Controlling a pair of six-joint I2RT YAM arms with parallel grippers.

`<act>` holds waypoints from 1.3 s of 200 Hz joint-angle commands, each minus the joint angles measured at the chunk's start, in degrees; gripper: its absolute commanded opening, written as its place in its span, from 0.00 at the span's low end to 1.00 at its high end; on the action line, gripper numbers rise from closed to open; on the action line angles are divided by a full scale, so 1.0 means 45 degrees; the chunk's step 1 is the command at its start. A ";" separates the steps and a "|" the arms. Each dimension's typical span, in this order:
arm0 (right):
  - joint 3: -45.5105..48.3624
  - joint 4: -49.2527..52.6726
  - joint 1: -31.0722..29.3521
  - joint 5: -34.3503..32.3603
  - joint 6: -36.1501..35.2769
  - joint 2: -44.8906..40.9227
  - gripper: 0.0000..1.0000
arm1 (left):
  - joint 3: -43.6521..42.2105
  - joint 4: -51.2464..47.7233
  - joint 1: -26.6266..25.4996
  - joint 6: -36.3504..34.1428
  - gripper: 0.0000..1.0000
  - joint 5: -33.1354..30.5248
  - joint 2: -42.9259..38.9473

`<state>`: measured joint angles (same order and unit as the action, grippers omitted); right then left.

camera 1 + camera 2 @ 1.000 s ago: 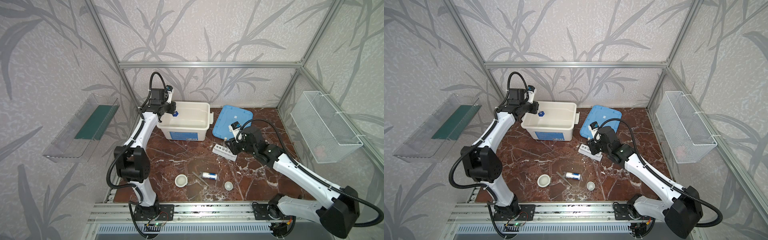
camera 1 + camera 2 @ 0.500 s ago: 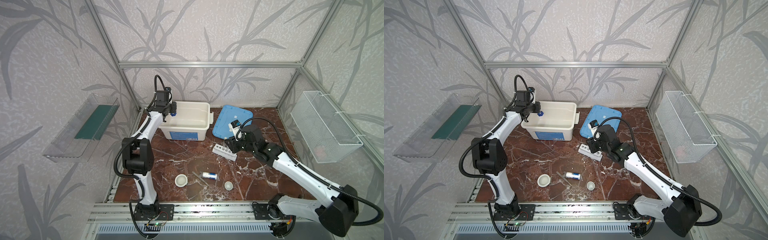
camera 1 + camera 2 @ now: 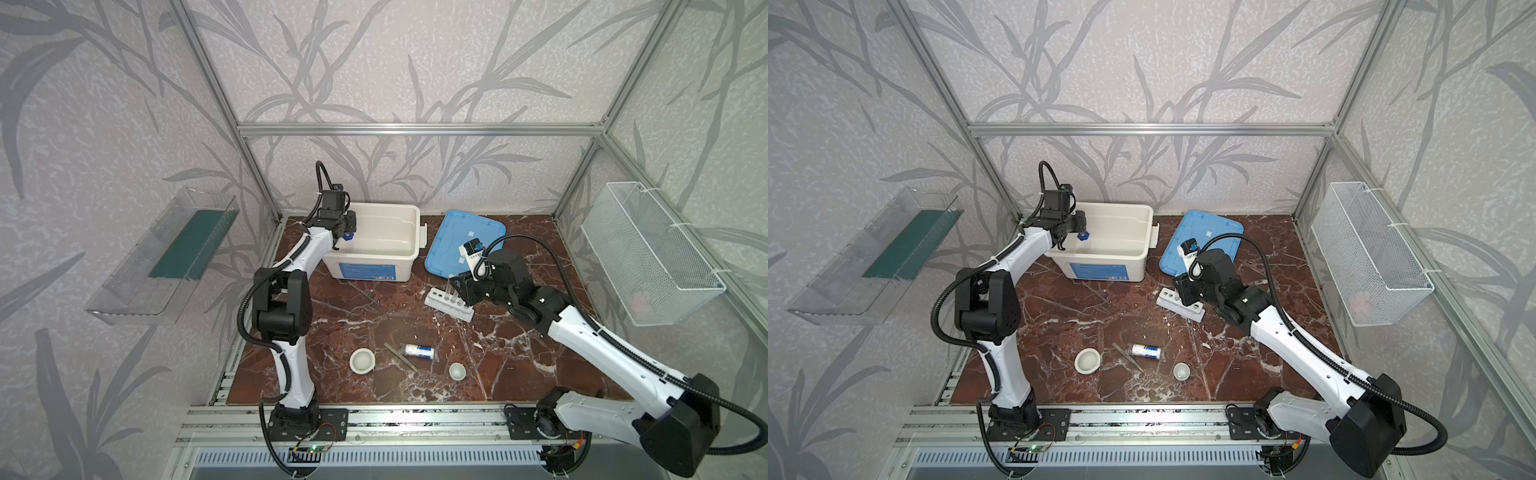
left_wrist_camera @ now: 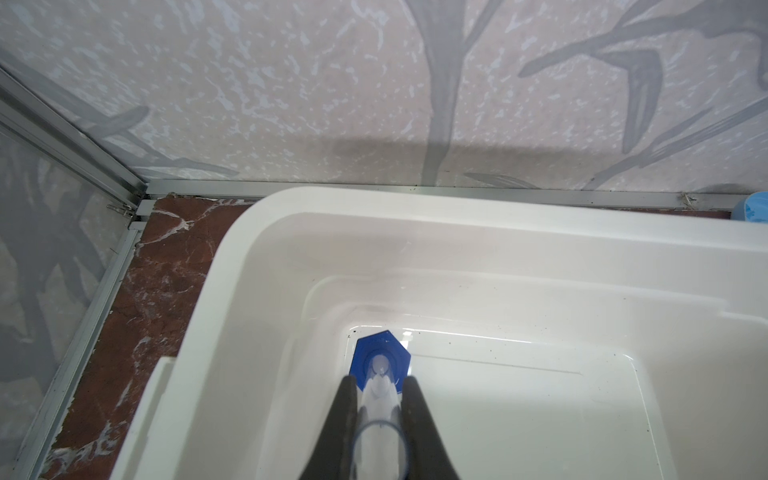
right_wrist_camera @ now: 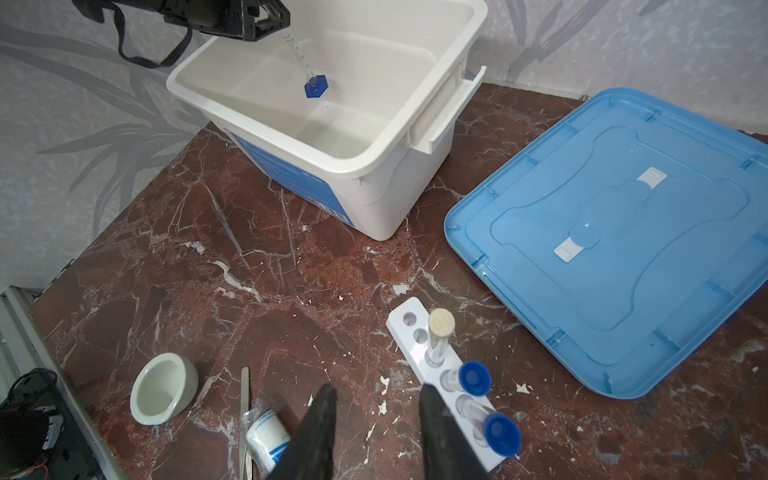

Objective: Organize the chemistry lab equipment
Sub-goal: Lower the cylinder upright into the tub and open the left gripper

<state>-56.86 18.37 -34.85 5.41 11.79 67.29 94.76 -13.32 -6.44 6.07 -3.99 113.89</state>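
Left claw [image 4: 379,384] is squeezed tight on the blue-based clear cylinder [image 4: 380,359], which hangs a bit tilted with its blue end pointing down into the white bin [image 4: 415,208], close to the bin's corner nearest the table's [image 4: 166,232] back left corner.

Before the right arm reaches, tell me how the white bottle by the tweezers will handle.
The white bottle lies on its side; a push would probably roll it. It looks small, likely light. The tweezers lie close beside it and may shift too.
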 commanded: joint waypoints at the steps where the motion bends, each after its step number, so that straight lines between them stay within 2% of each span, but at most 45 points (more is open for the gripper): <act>1: 0.0016 0.0088 0.0022 -0.0127 0.0109 -0.0264 0.35 | -0.0072 0.0438 -0.0056 0.0484 0.07 -0.0483 0.0328; 79: 0.0233 -0.0015 0.0030 -0.0157 0.0212 -0.0363 0.35 | 0.0502 0.0480 -0.0067 0.0749 0.07 -0.0571 0.1225; 160: 0.0312 -0.0078 0.0040 -0.0143 0.0268 -0.0226 0.35 | 0.0231 0.0757 -0.0119 0.0677 0.07 -0.0546 0.1581; 260: 0.0233 0.0045 0.0049 -0.0167 0.0251 -0.0304 0.35 | 0.0075 0.1027 -0.0145 0.0398 0.20 -0.0647 0.1621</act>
<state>-56.05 18.33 -34.85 5.02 12.47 66.72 95.13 -9.67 -6.79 7.92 -6.02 120.16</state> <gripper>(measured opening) 0.351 0.185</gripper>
